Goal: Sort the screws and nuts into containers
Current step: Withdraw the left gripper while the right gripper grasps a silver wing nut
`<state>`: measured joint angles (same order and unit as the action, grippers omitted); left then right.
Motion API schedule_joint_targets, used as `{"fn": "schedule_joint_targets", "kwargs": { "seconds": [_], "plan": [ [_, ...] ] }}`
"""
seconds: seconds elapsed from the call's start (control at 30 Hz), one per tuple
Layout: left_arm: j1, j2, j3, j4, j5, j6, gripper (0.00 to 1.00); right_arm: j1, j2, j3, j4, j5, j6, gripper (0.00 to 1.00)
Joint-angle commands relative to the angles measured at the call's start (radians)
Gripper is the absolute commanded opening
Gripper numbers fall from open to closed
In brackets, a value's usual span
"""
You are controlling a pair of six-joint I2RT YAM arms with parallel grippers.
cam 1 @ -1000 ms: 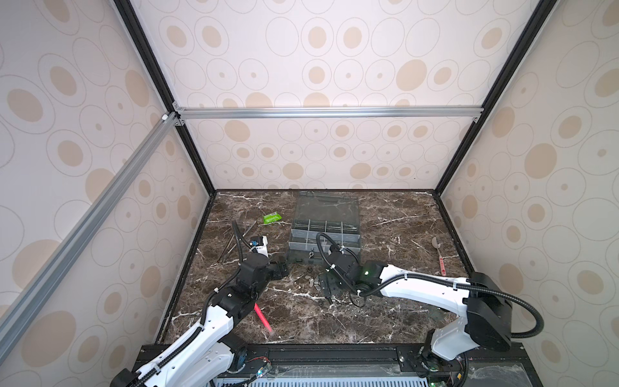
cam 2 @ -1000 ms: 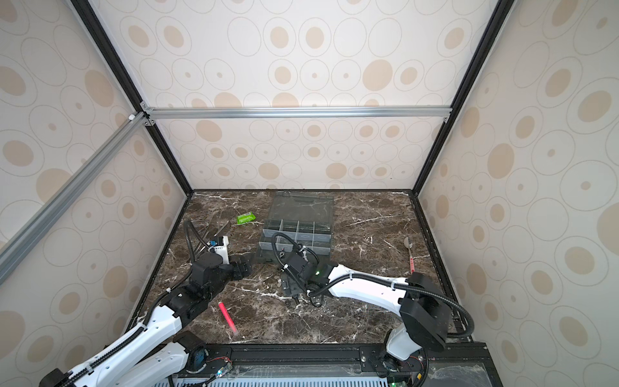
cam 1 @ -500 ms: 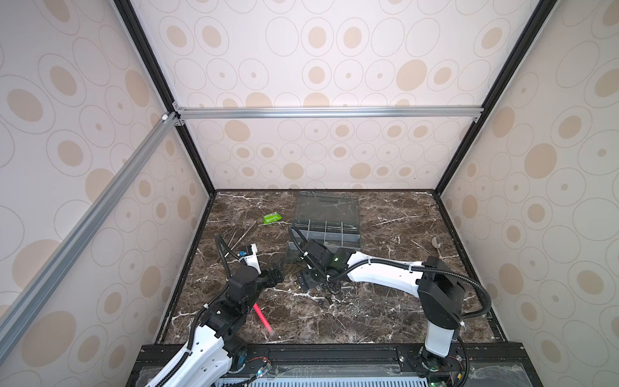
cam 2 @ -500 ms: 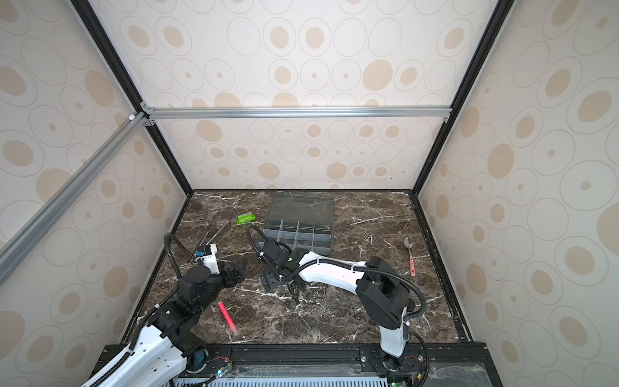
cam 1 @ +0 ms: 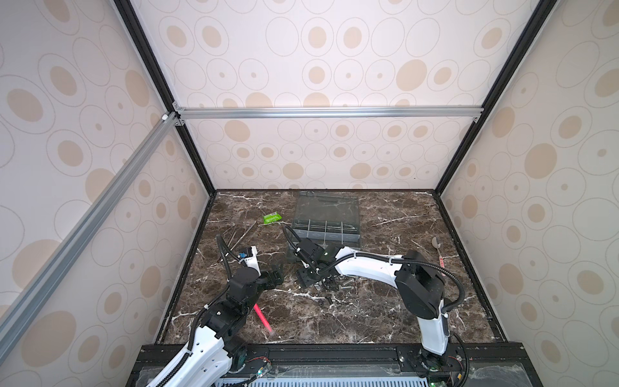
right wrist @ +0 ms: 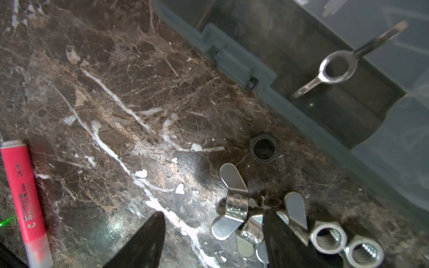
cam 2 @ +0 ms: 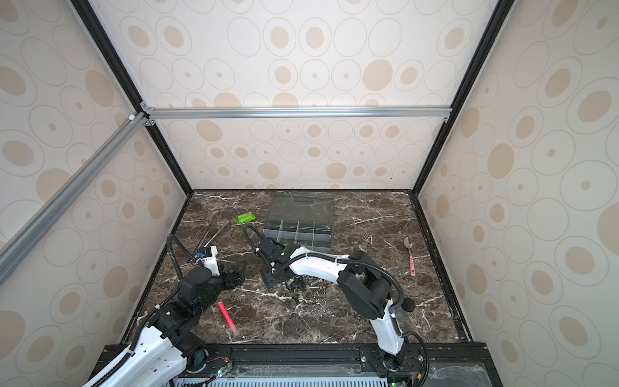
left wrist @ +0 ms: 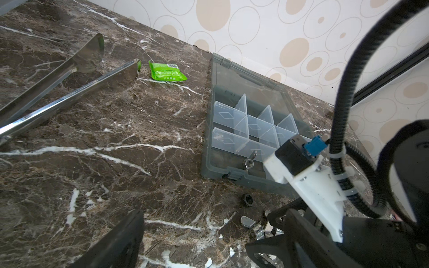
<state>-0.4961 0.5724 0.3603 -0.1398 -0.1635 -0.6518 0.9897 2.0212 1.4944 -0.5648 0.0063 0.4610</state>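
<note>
The left claw (cam 1: 277, 274) hangs wide and empty toward the left edge of the bench (cam 1: 368, 318). I'd leave it there, out of the way. Mid-bench, the right claw (right wrist: 213, 212) is low over the nuts (right wrist: 327, 236), jaws apart around a wing nut (right wrist: 233, 199), nothing pinched yet. Best to centre on that one piece so its neighbours don't drag along. Then lift it over the wall of the box (left wrist: 207, 139) just behind, where a sorted wing nut (right wrist: 335, 69) lies.
</note>
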Motion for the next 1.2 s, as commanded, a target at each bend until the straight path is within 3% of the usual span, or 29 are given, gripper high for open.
{"fn": "schedule_joint_targets", "kwargs": {
  "seconds": [0.0, 0.57, 1.17],
  "plan": [
    [0.006, -0.009, -0.007, 0.005, -0.01, -0.012, 0.94, -0.004, 0.033, 0.04, -0.043, -0.004, -0.004, 0.64],
    [0.007, -0.017, -0.01, 0.011, -0.007, -0.011, 0.94, -0.004, 0.092, 0.084, -0.101, 0.055, 0.02, 0.47],
    [0.006, -0.045, -0.018, 0.004, -0.022, -0.025, 0.93, -0.003, 0.132, 0.108, -0.123, 0.038, 0.031, 0.24]
  ]
}}
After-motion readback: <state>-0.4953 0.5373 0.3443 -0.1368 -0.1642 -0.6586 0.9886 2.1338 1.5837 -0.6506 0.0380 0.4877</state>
